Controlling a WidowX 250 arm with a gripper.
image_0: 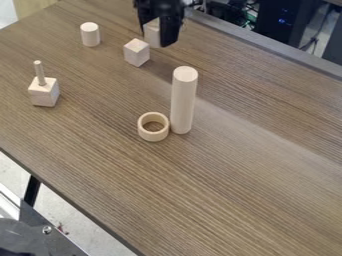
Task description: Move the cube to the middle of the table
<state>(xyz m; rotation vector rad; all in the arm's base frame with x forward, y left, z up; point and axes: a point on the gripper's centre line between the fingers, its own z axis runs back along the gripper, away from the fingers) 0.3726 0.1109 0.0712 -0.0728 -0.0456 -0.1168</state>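
- Table (254, 175): brown woodgrain top, fine streaks running diagonally, paler sheen across the right part.
- Cube (152, 34): pale, smooth, looks like plain wood; flat faces, squared corners, partly covered by one of my fingers.
- Second cube (137, 52): same pale wood look, crisp edges, sits on the tabletop with a corner toward the view.
- Short cylinder (90, 35): pale, stubby, upright, flat round top.
- Tall cylinder (183, 100): pale, smooth, upright, much taller than the other pieces.
- Ring (141, 131): pale tan, thick wall, round opening facing up, just beside the tall cylinder's foot; contact can't be told.
- Pegged block (44, 94): squarish pale base, thin round peg standing from its top.
- My gripper (153, 38): black, hanging at the top of the view, fingers parted and not yet holding the cube.
- Task cube sits behind one of my fingers, near the table's far side, up from the middle; height over the wood can't be told.
- Second cube is just beside my gripper, lower and left in view; short cylinder further left.
- Tall cylinder and ring stand below my grip in view, nearer the middle.
- Far edge has a grey border at upper right; near edge slants across lower left.
- Room to move: broad wood stretch right of and below the tall cylinder.
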